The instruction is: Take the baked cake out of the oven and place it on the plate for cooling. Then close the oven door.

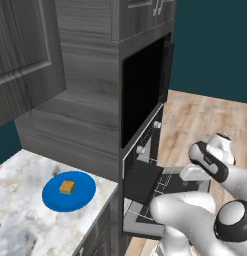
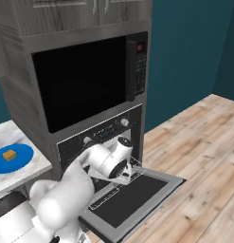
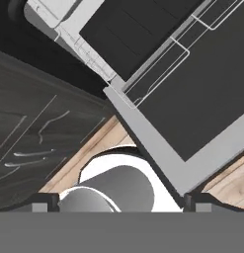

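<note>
The baked cake (image 1: 67, 187) (image 2: 9, 154), a small orange-brown block, rests on the blue plate (image 1: 81, 196) (image 2: 21, 159) on the marble counter left of the oven. The oven (image 1: 147, 137) (image 2: 106, 132) has its control panel with knobs above the oven door (image 1: 141, 182) (image 2: 135, 197) (image 3: 158, 148), which hangs dropped down flat. My gripper (image 1: 189, 176) (image 2: 122, 179) (image 3: 121, 200) hovers over the door's inner face near a corner, well away from the cake. Its fingertips (image 3: 44, 201) stand wide apart, open, with nothing between them.
Above the oven a black microwave (image 1: 140, 95) (image 2: 80, 80) stands with its door (image 1: 167, 65) (image 2: 136, 66) closed. Grey cabinet fronts (image 3: 39, 133) flank the oven. Wooden floor (image 2: 194, 142) stretches to the right of the lowered door.
</note>
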